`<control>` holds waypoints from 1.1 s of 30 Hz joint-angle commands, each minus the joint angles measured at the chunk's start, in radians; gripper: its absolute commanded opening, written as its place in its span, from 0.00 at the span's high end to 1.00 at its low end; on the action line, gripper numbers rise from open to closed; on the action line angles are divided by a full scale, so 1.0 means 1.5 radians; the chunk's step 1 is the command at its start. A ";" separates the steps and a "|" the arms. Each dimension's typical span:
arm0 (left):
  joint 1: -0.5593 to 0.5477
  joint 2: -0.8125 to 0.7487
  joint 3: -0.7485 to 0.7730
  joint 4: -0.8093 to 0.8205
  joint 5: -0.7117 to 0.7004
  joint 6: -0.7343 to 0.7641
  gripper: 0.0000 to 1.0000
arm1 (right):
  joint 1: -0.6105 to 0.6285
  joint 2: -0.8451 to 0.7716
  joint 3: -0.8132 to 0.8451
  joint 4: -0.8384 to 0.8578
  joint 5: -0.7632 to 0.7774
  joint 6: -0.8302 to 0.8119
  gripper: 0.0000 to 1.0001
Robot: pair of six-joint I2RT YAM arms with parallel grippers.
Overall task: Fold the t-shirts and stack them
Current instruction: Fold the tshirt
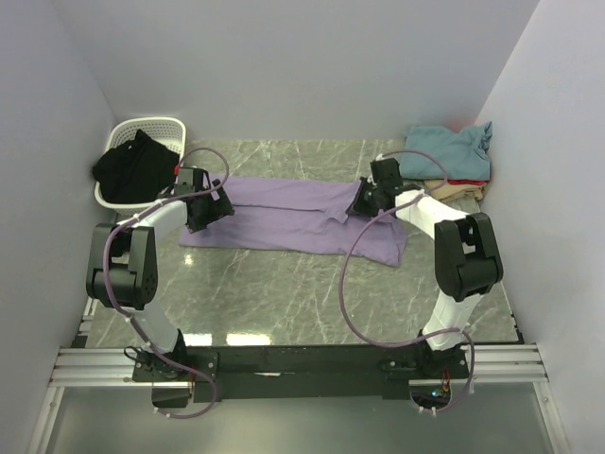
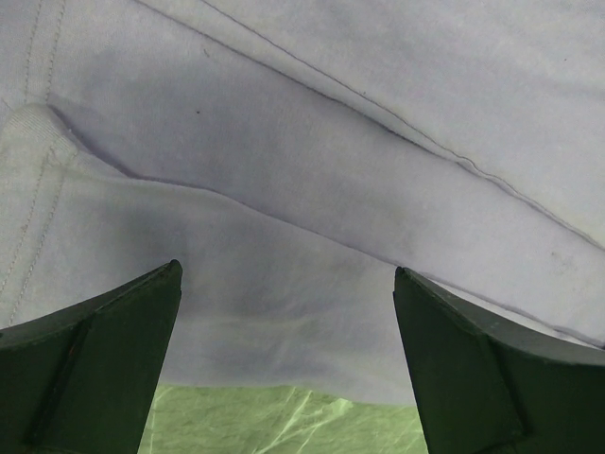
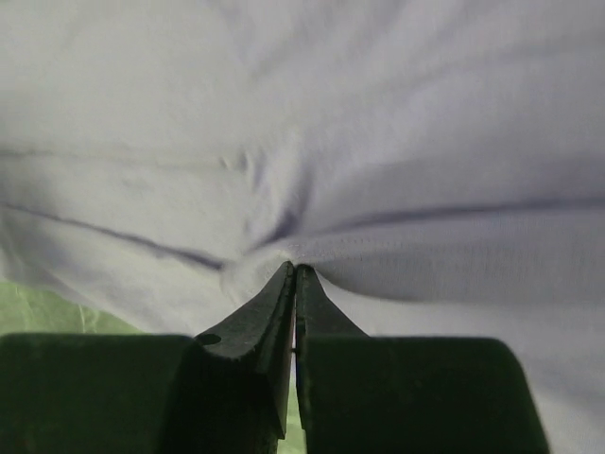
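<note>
Right gripper [image 3: 294, 277] is clamped tight on a pinch of the lavender t-shirt [image 1: 284, 216], left gripper [image 2: 285, 282] hangs wide open over its other end.

In the top view, the teal t-shirt [image 1: 449, 149] covers most of the red t-shirt [image 1: 468, 182] and tan t-shirt [image 1: 454, 192]; only their near edges show. The right gripper [image 1: 363, 201] hides its contact point on the lavender t-shirt [image 1: 284, 218]. Both wrist views cut the lavender t-shirt off at the top and side edges.

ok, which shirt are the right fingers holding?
The lavender t-shirt, spread out mid-table; the right fingers pinch a fold of it. The teal t-shirt lies apart, far right.
</note>
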 commanded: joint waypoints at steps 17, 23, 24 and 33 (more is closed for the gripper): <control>-0.012 -0.006 0.024 0.004 0.009 0.010 0.01 | -0.007 0.095 0.198 -0.046 0.107 -0.059 0.42; -0.028 -0.008 0.042 0.047 0.065 0.008 0.00 | -0.026 0.042 0.143 -0.053 0.148 -0.064 0.37; -0.030 -0.003 0.055 0.054 0.070 0.008 0.01 | -0.030 0.042 0.135 -0.050 0.142 -0.064 0.36; -0.039 0.103 0.147 0.116 0.092 0.018 0.01 | -0.051 0.062 0.055 -0.033 0.060 -0.046 0.37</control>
